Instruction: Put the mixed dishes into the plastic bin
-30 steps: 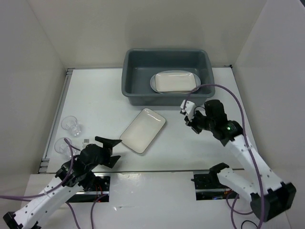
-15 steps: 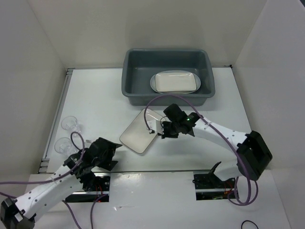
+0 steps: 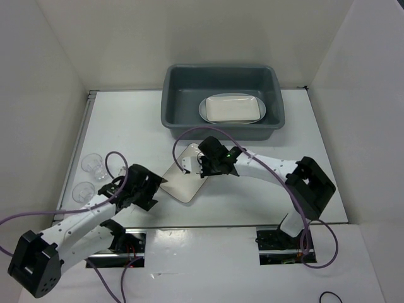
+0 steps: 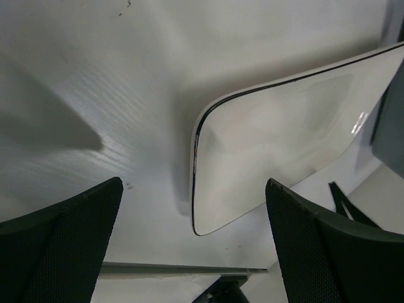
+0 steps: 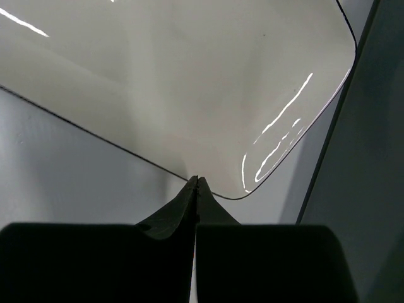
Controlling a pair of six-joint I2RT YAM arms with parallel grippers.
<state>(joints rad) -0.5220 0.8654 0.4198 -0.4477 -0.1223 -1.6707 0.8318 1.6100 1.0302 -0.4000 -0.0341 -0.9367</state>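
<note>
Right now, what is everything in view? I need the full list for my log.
plastic bin: one, dark grey, far centre of the table.
oval platter: one, white, inside the bin.
upper plate: one, cream, on the platter.
table plate: one, cream, on the table between the tools.
glass cups: two, clear, table's left edge.
table: one, white.
left tool: one, black, open, at the table plate's near corner.
right tool: one, black, shut, tips at the table plate's rim.
</note>
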